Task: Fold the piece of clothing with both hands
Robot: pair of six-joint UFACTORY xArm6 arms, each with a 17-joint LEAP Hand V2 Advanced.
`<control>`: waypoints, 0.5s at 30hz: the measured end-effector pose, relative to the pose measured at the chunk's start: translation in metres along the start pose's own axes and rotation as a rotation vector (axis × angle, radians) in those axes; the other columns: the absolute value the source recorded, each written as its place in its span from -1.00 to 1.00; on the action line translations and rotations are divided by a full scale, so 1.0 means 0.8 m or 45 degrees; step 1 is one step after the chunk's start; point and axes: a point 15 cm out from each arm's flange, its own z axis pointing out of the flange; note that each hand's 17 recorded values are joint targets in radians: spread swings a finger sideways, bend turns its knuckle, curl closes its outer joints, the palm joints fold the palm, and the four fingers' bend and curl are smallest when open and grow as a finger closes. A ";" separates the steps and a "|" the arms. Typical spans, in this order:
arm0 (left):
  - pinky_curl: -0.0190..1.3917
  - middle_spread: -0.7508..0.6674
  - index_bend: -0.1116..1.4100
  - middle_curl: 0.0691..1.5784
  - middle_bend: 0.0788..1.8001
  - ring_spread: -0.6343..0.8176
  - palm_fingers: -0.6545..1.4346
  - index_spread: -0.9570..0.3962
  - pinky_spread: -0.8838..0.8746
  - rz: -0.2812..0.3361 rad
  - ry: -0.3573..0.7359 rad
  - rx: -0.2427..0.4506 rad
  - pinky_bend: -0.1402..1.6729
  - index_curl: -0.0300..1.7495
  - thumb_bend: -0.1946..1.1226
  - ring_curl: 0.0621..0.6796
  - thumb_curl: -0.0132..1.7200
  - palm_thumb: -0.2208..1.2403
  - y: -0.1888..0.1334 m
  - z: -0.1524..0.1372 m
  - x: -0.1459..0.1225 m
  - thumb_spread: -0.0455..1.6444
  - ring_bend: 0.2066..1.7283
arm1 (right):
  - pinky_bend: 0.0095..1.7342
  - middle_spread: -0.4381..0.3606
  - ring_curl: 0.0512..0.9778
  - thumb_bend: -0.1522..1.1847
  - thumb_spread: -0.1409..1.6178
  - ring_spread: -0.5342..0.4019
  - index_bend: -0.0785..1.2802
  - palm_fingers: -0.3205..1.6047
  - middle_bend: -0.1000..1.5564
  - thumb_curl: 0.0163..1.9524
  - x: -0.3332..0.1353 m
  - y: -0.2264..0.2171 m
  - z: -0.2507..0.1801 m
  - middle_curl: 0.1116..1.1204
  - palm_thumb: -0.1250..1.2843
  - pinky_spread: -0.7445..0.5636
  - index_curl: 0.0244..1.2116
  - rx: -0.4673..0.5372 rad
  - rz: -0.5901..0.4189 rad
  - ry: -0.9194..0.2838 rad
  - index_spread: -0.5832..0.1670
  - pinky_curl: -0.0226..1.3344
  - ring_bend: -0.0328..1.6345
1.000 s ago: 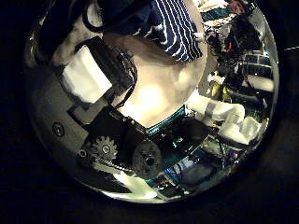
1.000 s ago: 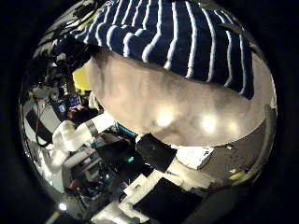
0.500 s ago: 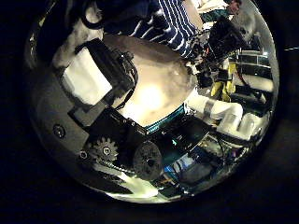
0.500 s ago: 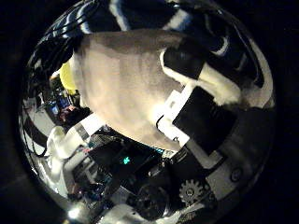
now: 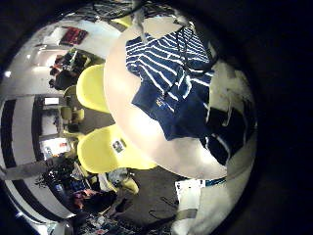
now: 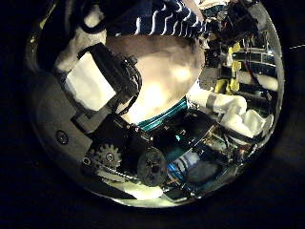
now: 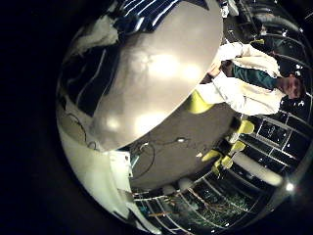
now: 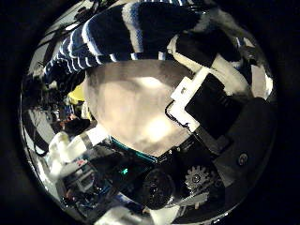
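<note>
Your hands' grip cannot be told; the striped garment (image 5: pixel 176 78) lies rumpled mid-desk (image 5: pixel 122 98), probably mid-fold; next, secure its edge.

A dark blue and white striped cloth (image 8: pixel 122 33) is seen close to the palm, bunched up in folds. Below it, the pale bench (image 8: pixel 131 103) is seen, lit bright in one spot. Black and white fingers (image 8: pixel 211 89) of the right hand (image 8: pixel 202 122) are seen reaching up to the cloth's edge. One tip is seen in front of the cloth there. Gear parts of the hand are seen lower down.
</note>
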 end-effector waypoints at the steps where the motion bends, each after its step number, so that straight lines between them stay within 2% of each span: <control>1: -0.12 -0.85 -0.65 0.56 -0.15 -0.76 0.43 -0.49 -0.68 0.004 0.007 0.000 0.64 0.64 -0.72 0.45 -0.43 0.44 0.007 -0.003 0.002 0.60 0.63 | 0.78 -0.45 0.20 -0.69 0.50 -0.38 0.59 0.40 0.57 -0.43 0.005 0.007 -0.011 0.49 0.55 -0.15 0.42 0.017 0.002 0.000 -0.41 -0.48 0.72; 9: -0.13 -0.86 -0.65 0.55 -0.16 -0.75 0.44 -0.43 -0.68 0.011 0.022 0.000 0.63 0.69 -0.72 0.45 -0.43 0.42 0.036 -0.038 0.000 0.58 0.63 | 0.82 -0.41 0.32 -0.74 0.52 -0.37 0.65 0.34 0.63 -0.39 0.018 0.017 -0.104 0.56 0.56 -0.12 0.49 0.171 0.024 0.035 -0.36 -0.38 0.76; 11: -0.13 -0.87 -0.65 0.55 -0.16 -0.75 0.44 -0.41 -0.68 -0.006 0.018 0.015 0.63 0.70 -0.72 0.44 -0.42 0.41 0.032 -0.044 -0.005 0.58 0.63 | 0.82 -0.40 0.35 -0.75 0.53 -0.36 0.67 0.33 0.64 -0.38 0.021 0.007 -0.126 0.57 0.56 -0.11 0.51 0.209 0.032 0.044 -0.35 -0.36 0.77; 15: -0.14 -0.87 -0.65 0.54 -0.16 -0.75 0.45 -0.39 -0.68 -0.042 0.005 -0.007 0.62 0.72 -0.72 0.43 -0.42 0.40 -0.003 -0.031 -0.021 0.57 0.62 | 0.81 -0.38 0.39 -0.77 0.54 -0.35 0.69 0.31 0.66 -0.36 0.027 -0.033 -0.128 0.58 0.57 -0.10 0.53 0.156 0.024 0.032 -0.33 -0.31 0.78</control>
